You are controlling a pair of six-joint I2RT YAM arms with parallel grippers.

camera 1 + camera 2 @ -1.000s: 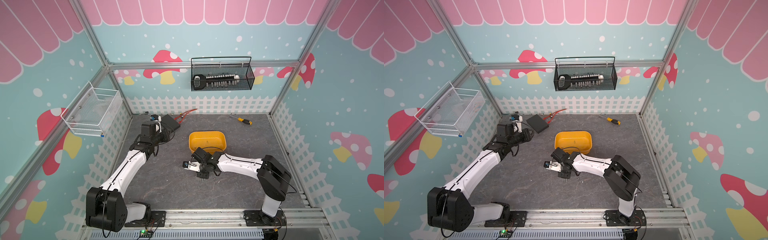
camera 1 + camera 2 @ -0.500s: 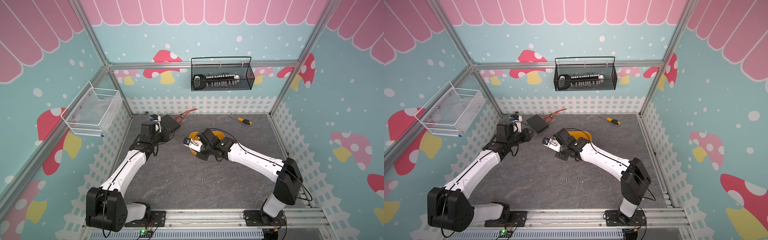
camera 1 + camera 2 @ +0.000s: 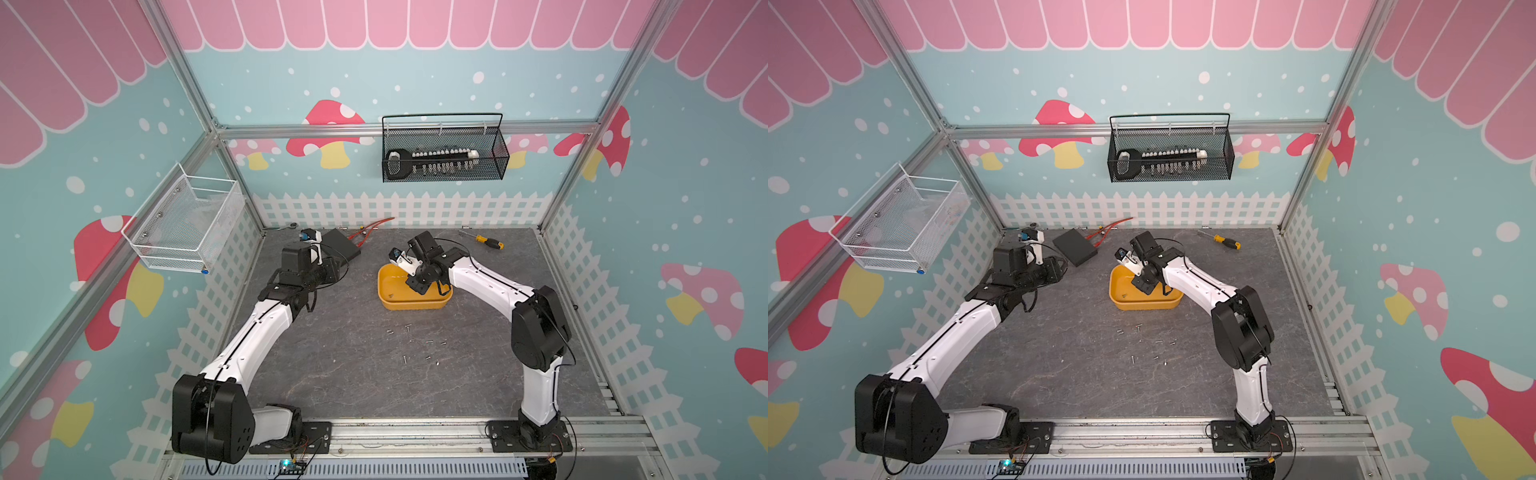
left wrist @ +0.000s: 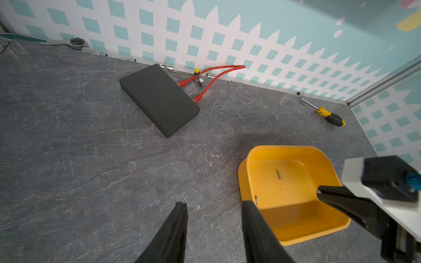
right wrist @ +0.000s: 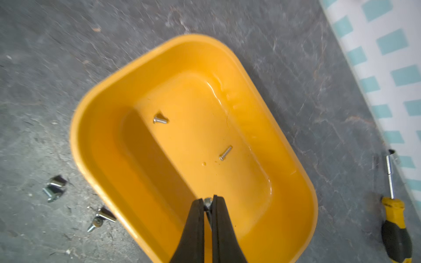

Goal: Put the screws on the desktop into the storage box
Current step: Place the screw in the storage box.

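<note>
1. My right gripper (image 5: 207,200): jaws pinched almost closed on one screw (image 5: 207,202) at the tips.
2. Storage box (image 5: 95,136): directly beneath those tips; I count two screws (image 5: 160,119) lying inside.
3. Loose screws (image 5: 52,193): on the desktop (image 5: 45,79), outside the box, off to one side of the tips.
4. My left gripper (image 4: 214,203): jaws partly apart, holding nothing, box just beside.

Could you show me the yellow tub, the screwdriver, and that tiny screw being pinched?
yellow storage box (image 5: 98,141): right wrist view, inner side wall.
screwdriver (image 5: 396,230): right wrist view, black part of handle.
pinched screw (image 5: 207,201): right wrist view, its shiny head.
</note>
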